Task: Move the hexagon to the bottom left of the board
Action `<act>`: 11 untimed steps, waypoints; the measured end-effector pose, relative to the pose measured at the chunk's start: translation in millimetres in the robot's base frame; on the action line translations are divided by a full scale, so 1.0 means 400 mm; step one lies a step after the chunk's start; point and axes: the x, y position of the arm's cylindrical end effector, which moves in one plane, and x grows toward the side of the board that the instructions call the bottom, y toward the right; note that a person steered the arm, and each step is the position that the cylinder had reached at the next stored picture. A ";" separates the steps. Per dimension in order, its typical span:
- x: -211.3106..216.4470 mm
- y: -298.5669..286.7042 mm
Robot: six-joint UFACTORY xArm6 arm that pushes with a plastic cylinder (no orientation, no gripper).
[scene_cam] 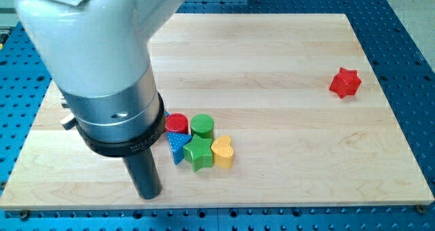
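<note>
Hexagon: not in view; green block (202,126) is round, lower bench (272,47), left of centre
Touching: red block (177,123), green star (198,152)
Nearby: blue triangle (177,147), yellow heart (223,151)
Tip (149,196): just left-below blue triangle
Far right: red star (344,82)
Jaws: not in view, can't tell

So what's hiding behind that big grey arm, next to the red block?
A sliver of blue peeks out at the arm's edge, beside the red block; the rest is covered, so its shape can't be told. My tip rests left of the blue block.
</note>
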 end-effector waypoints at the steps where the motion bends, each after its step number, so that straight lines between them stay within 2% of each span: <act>1: -0.027 0.006; 2: -0.138 0.089; 3: -0.258 0.101; 4: -0.195 -0.021; 5: -0.181 -0.122; 6: -0.241 -0.085; 7: -0.233 -0.176; 8: -0.276 -0.189; 9: -0.246 -0.267; 10: -0.169 -0.346; 11: -0.138 -0.212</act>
